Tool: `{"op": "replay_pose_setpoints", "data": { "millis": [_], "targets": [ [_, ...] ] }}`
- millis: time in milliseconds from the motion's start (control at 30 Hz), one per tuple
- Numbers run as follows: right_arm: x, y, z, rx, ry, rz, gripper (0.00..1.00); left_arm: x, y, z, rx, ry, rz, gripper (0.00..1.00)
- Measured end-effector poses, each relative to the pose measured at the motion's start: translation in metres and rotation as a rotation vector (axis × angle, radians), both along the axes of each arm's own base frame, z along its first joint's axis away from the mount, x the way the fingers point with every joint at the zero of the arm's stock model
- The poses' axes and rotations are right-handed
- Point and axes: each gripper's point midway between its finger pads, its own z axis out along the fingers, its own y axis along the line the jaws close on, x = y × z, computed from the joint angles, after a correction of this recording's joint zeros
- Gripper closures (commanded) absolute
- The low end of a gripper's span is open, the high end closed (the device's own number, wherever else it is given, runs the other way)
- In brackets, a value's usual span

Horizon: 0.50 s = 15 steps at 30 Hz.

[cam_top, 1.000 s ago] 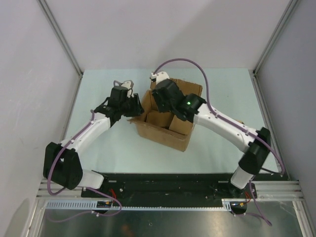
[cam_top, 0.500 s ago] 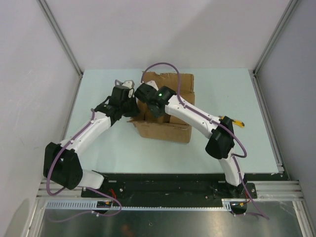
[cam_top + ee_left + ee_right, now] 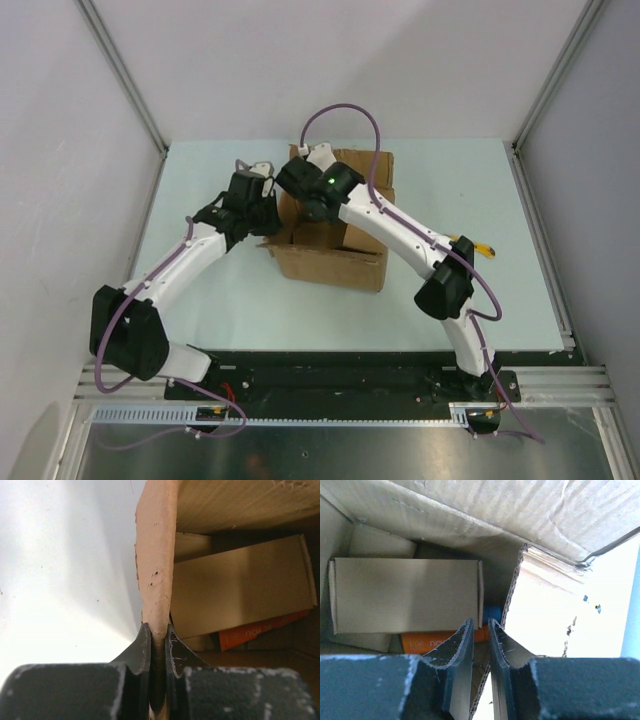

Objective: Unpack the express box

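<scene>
The express box [image 3: 335, 262] is a brown carton standing open mid-table. My left gripper [image 3: 268, 206] is shut on its left flap, whose edge [image 3: 156, 575] runs up from between the jaws. My right gripper [image 3: 303, 190] is over the box's back left corner. Its jaws are almost together, with the corrugated edge of a flap [image 3: 540, 595] running down between them. Inside the box lie a small plain cardboard box [image 3: 405, 595], also seen in the left wrist view [image 3: 240, 592], an orange item [image 3: 425, 639] and a blue item [image 3: 493, 613].
A yellow utility knife [image 3: 484, 250] lies on the table by the right arm's elbow. Metal frame posts stand at the back corners [image 3: 160, 150]. The black base rail [image 3: 330, 375] runs along the near edge.
The right arm turned, and its gripper now sits at the back left corner. The box turned squarer to the table edge. The left gripper closed on the flap.
</scene>
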Motion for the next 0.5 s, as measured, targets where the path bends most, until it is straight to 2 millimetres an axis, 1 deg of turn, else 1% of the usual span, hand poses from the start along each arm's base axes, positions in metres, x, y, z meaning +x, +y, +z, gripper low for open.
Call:
{"op": "replay_pose_setpoints", "data": {
  "millis": [100, 233, 367, 500],
  "targets": [
    [0.003, -0.005, 0.002, -0.018, -0.024, -0.022, 0.77, 0.0, 0.002, 0.001, 0.015, 0.0, 0.009, 0.96],
    [0.001, -0.012, 0.003, -0.021, -0.036, -0.043, 0.77, 0.0, 0.006, 0.002, 0.05, -0.005, 0.016, 0.96],
    [0.0, -0.024, 0.022, 0.026, -0.067, -0.07, 0.76, 0.001, 0.01, 0.003, 0.074, 0.002, 0.032, 0.96],
    [-0.002, -0.052, 0.043, 0.078, -0.076, -0.111, 0.76, 0.002, 0.015, 0.004, 0.098, 0.007, 0.05, 0.96]
  ]
}}
